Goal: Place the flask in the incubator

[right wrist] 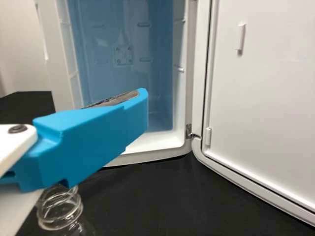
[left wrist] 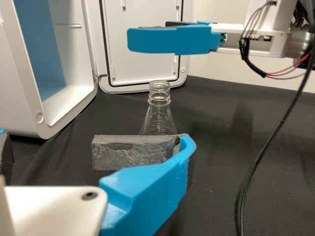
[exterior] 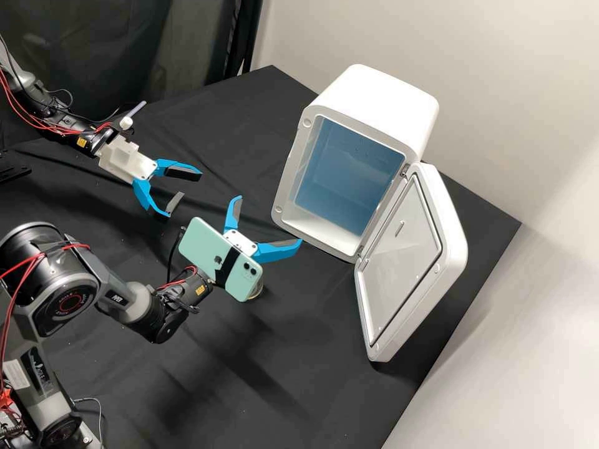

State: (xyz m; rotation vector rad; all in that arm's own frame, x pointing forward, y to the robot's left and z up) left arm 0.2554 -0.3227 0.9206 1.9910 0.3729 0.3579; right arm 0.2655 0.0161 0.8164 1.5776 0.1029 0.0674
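The flask point(left wrist: 158, 110) is sitting ungrasped on the table point(exterior: 281, 386), open incubator point(exterior: 374, 106) at two o'clock; left claw point(exterior: 190, 186) and right claw point(exterior: 268, 221) are hanging spread.

We see a laboratory set-up. A small white incubator point(exterior: 380, 100) sits right of centre on a black-draped bench point(exterior: 268, 386), with a glass flask point(left wrist: 159, 115) nearby.

The flask point(left wrist: 158, 115) is clear glass with faint printed lines. The incubator point(exterior: 380, 100) is white outside and pale blue inside. The left claw point(exterior: 187, 187) and right claw point(exterior: 268, 221) are bright blue with dark grey pads point(left wrist: 130, 151). The surface point(exterior: 299, 374) is black and the phone point(exterior: 212, 252) is mint green.
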